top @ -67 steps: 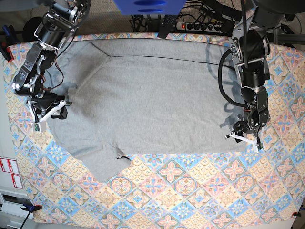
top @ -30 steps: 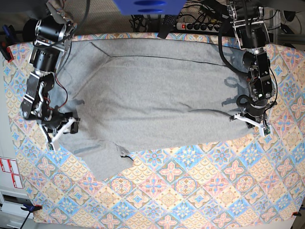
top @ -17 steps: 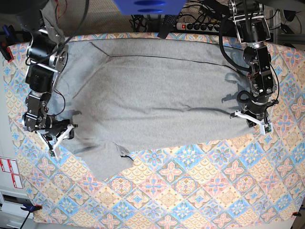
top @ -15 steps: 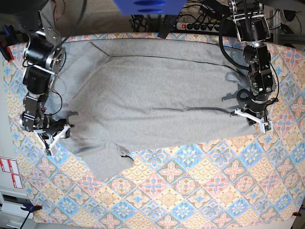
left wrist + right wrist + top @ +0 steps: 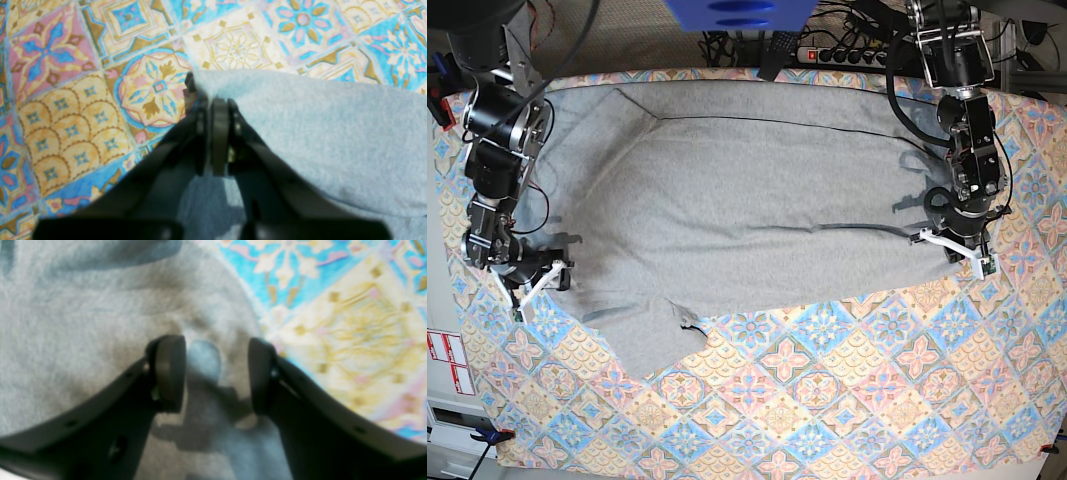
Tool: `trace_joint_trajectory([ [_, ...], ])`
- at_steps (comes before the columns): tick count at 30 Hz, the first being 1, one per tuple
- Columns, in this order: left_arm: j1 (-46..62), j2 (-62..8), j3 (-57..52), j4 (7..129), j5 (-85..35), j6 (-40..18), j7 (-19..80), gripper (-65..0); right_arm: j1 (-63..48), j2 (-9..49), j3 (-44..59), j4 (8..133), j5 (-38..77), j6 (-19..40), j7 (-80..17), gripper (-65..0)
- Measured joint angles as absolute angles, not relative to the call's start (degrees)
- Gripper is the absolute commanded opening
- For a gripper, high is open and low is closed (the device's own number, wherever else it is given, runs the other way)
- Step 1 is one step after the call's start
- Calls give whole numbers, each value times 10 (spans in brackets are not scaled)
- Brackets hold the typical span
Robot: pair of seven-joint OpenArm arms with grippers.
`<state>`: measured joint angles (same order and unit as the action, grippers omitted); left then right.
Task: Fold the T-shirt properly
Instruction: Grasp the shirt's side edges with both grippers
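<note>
Now that the right gripper (image 5: 217, 373) is part open just over the T-shirt (image 5: 757, 200), the left gripper (image 5: 213, 110) alone pinches its corner.

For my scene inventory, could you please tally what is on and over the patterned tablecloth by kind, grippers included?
T-shirt: 1, grey, spread out on the cloth
Grippers: 2, the left gripper shut on the T-shirt's edge, the right gripper open over the fabric
Patterned tablecloth: 1
Total: 4
</note>
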<state>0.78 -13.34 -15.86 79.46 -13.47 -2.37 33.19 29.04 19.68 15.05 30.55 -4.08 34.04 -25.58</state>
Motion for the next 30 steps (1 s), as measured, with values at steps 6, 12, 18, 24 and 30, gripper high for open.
trace_joint_trajectory([
  [6, 15, -133, -159, 795, -135, -24, 330, -650, 292, 200, 150, 227, -36, 340, -165, -351],
  [12, 18, -133, -159, 795, -158, -24, 331, -650, 293, 200, 150, 218, -36, 339, -156, -352],
  [18, 19, -134, -159, 795, -180, -23, 332, -650, 255, 198, 156, 273, -28, 343, -156, -352],
  [24, 19, -135, -160, 795, -180, -22, 331, -650, 238, 205, 155, 314, -41, 340, -178, -352],
  [30, 24, -135, -160, 795, -181, -24, 329, -650, 238, 219, 155, 314, -41, 338, -171, -348],
])
